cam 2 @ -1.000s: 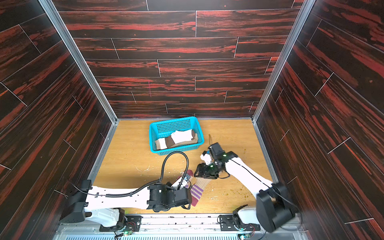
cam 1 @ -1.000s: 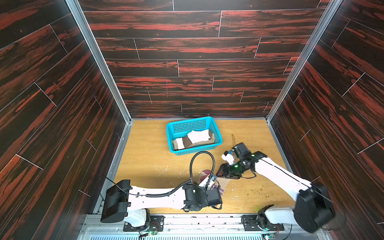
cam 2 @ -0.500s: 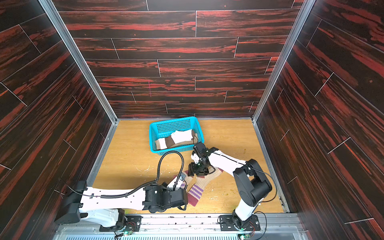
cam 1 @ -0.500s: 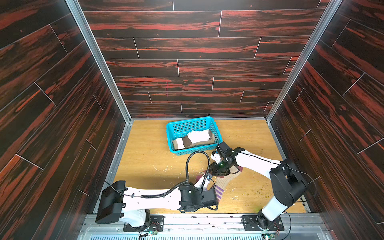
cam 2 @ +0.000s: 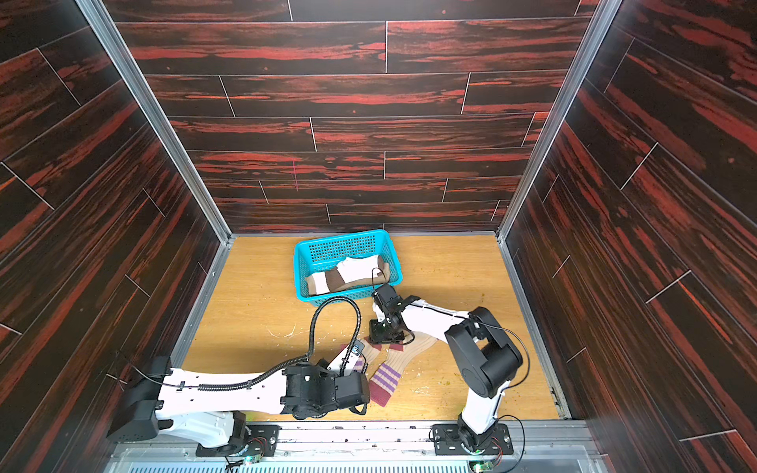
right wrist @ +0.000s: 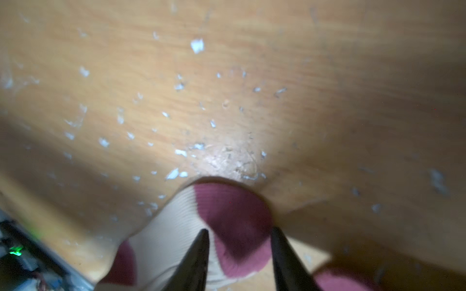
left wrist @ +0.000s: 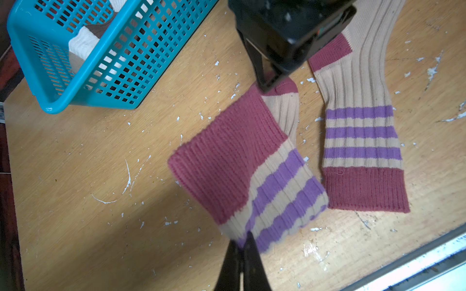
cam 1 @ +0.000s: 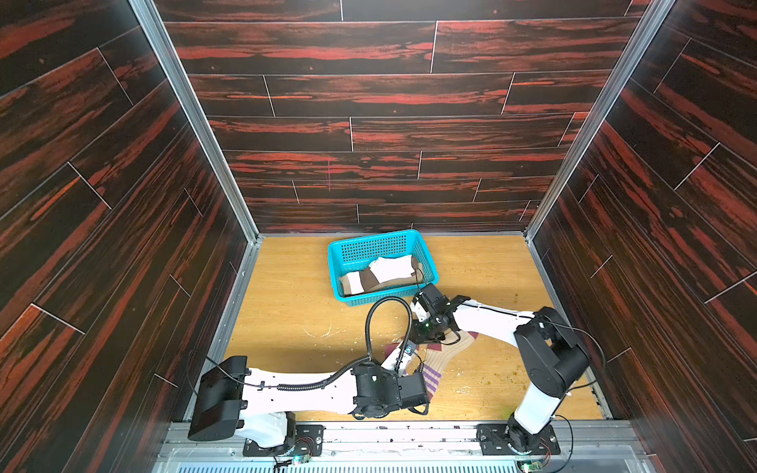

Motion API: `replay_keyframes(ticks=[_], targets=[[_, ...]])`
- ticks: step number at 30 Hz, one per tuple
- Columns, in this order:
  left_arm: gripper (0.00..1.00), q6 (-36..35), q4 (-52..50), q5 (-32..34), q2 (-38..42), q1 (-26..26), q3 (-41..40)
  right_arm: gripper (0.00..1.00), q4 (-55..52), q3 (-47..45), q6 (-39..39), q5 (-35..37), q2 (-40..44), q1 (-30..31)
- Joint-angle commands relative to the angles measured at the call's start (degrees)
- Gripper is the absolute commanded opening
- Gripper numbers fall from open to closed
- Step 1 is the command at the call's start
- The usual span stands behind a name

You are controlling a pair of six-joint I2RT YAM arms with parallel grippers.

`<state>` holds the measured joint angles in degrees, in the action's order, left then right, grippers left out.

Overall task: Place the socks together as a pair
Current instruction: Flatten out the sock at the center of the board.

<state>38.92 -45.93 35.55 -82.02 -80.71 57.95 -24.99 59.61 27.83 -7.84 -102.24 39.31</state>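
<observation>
Two cream socks with maroon toes and cuffs and purple stripes lie at the table's front. One sock (left wrist: 360,126) is flat on the wood, also seen in both top views (cam 1: 440,364) (cam 2: 393,368). My left gripper (left wrist: 243,236) (cam 2: 352,354) is shut on the striped cuff end of the second sock (left wrist: 242,163), which is raised and folded back. My right gripper (right wrist: 239,230) (cam 1: 430,336) is lowered over that sock's maroon toe (right wrist: 232,214), jaws apart on either side of it.
A teal basket (cam 1: 381,241) (cam 2: 340,245) (left wrist: 75,83) stands behind the arms and holds white socks with brown bands (cam 1: 368,280). White flecks dot the wooden table (cam 1: 295,311). Dark panel walls close in three sides.
My right arm has swung in from the right to the held sock's toe, and its jaws have narrowed. The left gripper keeps its hold on the cuff.
</observation>
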Motion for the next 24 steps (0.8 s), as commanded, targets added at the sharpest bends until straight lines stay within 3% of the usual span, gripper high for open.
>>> replay_keyframes(ticks=[1,5,10,15,17,18,24], targets=[[0.04,0.9,-2.3,2.3,2.1,-0.3,-0.7,0.22,0.2,-0.2,0.8,0.4,-0.8,0.7],[0.04,1.3,-2.5,2.5,2.3,-0.3,-1.5,0.00,0.5,-0.9,1.5,1.0,2.3,0.5],[0.04,2.6,-3.8,5.8,3.7,-0.3,-1.2,0.00,-2.3,1.5,2.5,5.9,8.9,-2.2],[0.29,3.3,-1.7,7.9,4.3,0.0,-1.8,0.00,-7.6,2.9,-0.6,8.8,13.7,-8.7],[0.51,6.4,-2.8,8.6,3.8,0.3,-1.4,0.00,-8.3,1.8,-2.4,8.6,14.3,-11.0],[0.57,8.1,-3.4,8.6,3.9,0.4,-1.2,0.00,-8.4,1.4,-3.0,8.6,14.4,-11.8],[0.65,16.1,1.0,4.8,9.3,0.6,-3.2,0.00,-7.3,-0.8,-4.0,8.2,14.2,-13.3]])
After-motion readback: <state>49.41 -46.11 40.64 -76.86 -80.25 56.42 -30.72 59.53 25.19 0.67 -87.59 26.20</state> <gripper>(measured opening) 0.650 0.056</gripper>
